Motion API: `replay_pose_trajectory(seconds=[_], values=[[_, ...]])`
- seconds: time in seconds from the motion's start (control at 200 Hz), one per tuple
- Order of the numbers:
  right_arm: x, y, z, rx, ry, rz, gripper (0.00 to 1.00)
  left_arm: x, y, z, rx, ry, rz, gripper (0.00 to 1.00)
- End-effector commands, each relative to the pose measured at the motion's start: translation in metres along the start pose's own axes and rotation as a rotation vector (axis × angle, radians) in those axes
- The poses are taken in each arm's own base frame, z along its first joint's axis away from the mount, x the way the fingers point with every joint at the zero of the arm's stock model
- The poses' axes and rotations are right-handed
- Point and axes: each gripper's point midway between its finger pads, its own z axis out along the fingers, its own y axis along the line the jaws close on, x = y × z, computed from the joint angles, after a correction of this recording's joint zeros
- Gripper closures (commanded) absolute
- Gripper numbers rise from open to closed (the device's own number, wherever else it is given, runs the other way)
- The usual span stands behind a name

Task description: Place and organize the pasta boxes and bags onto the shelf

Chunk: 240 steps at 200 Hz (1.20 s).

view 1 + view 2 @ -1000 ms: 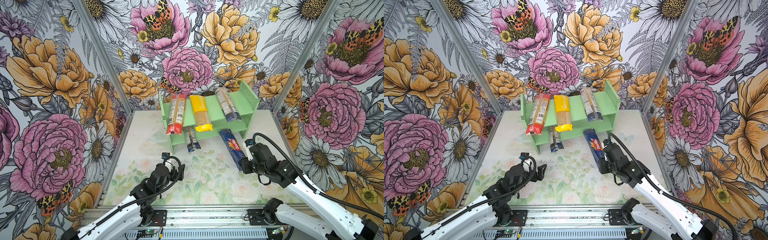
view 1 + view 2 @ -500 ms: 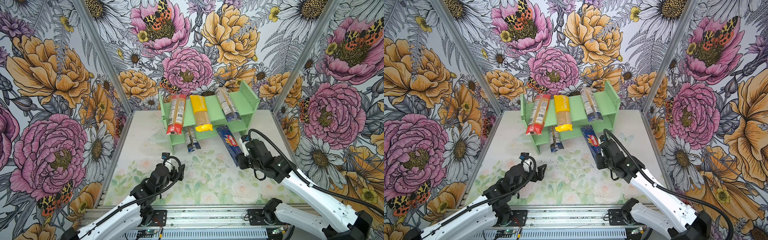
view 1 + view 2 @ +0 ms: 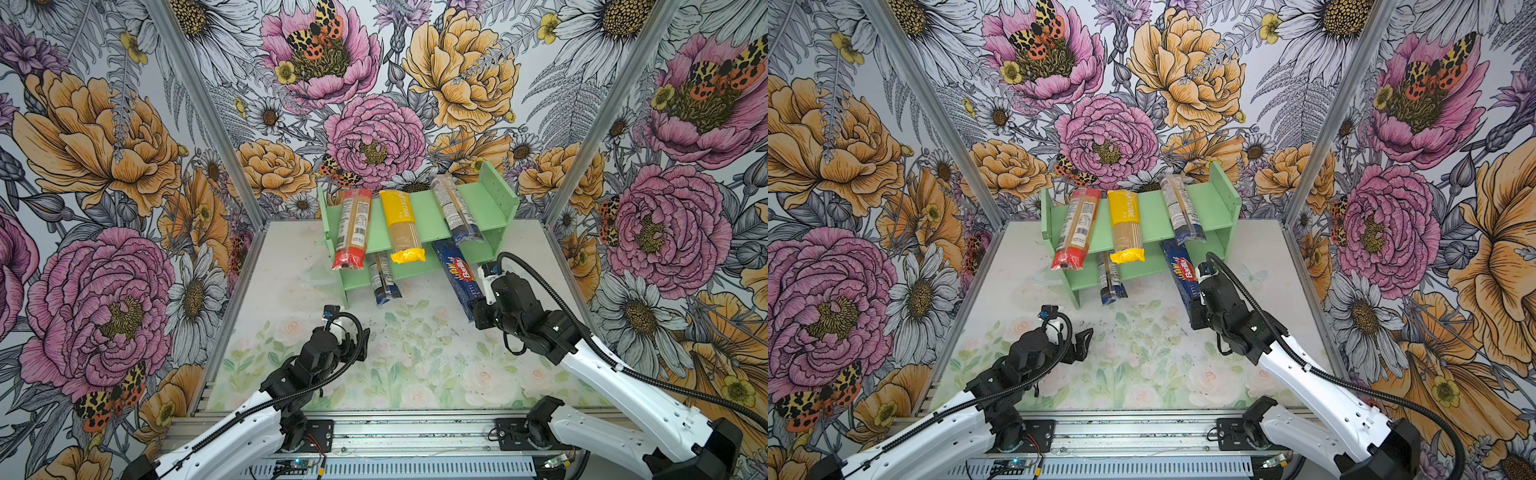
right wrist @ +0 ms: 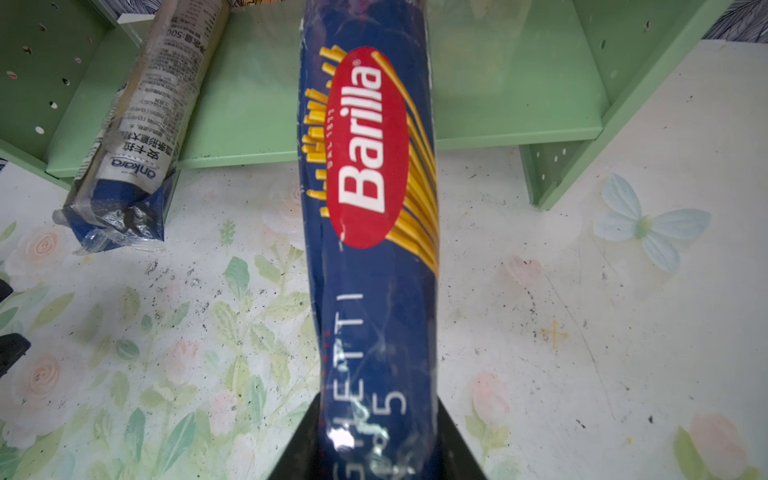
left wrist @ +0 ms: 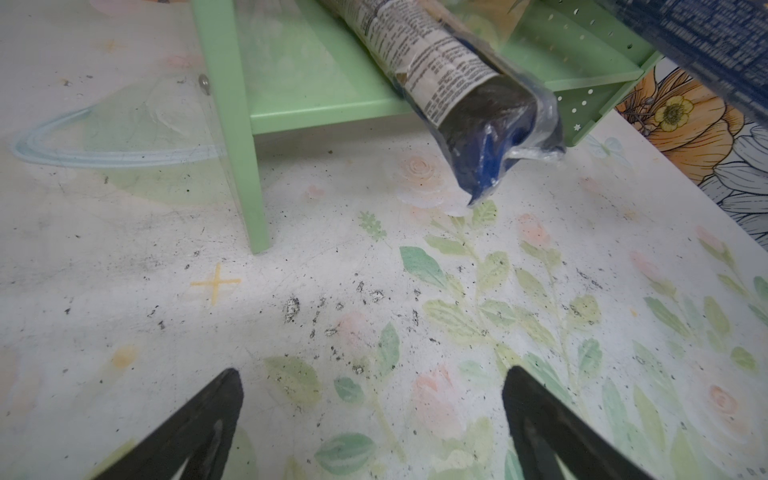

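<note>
Left end effector (image 5: 372, 370): wide open, empty, over desk (image 5: 124, 270), short of shelf (image 3: 496, 199). Right end effector (image 3: 474, 311): clamped on near end of pasta box (image 3: 457, 266). Box long axis runs straight ahead; far end inside shelf lower tier. Right arm nearer.

On shelf (image 3: 428, 214) upper tier, side by side: left pack (image 3: 353, 226), middle pack (image 3: 401, 224), right pack (image 3: 455, 212); on lower tier, fourth pack (image 3: 384, 278); to its right, Barilla box (image 3: 457, 268), far end over that tier

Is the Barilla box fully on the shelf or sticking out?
Sticking out. The Barilla box has only its far end over the shelf's lower tier; the right gripper clamps its near end.
</note>
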Motion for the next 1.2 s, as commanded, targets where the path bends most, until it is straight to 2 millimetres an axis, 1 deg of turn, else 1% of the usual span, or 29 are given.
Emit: replay_pose_trajectory(seconds=[0.0, 0.17, 0.325, 0.48, 0.666, 0.926, 1.196], values=[[-0.078, 0.015, -0.025, -0.050, -0.293, 0.047, 1.00, -0.011, -0.005, -0.001, 0.021, -0.033, -0.021, 0.01], [-0.085, 0.015, -0.020, -0.043, -0.320, 0.067, 1.00, -0.012, -0.005, -0.002, 0.023, -0.036, -0.022, 0.01], [-0.089, 0.021, -0.013, -0.059, -0.331, 0.074, 1.00, -0.012, -0.004, -0.002, 0.021, -0.037, -0.022, 0.01], [-0.094, 0.021, -0.011, -0.051, -0.363, 0.078, 1.00, -0.012, -0.004, -0.002, 0.020, -0.037, -0.022, 0.01], [-0.097, 0.021, -0.010, -0.045, -0.389, 0.079, 1.00, -0.012, -0.004, -0.002, 0.022, -0.040, -0.023, 0.01], [-0.096, 0.026, 0.002, -0.040, -0.395, 0.064, 1.00, -0.012, -0.004, -0.003, 0.021, -0.041, -0.023, 0.01], [-0.102, 0.032, 0.011, -0.046, -0.416, 0.047, 1.00, -0.012, -0.004, -0.003, 0.023, -0.043, -0.024, 0.01]])
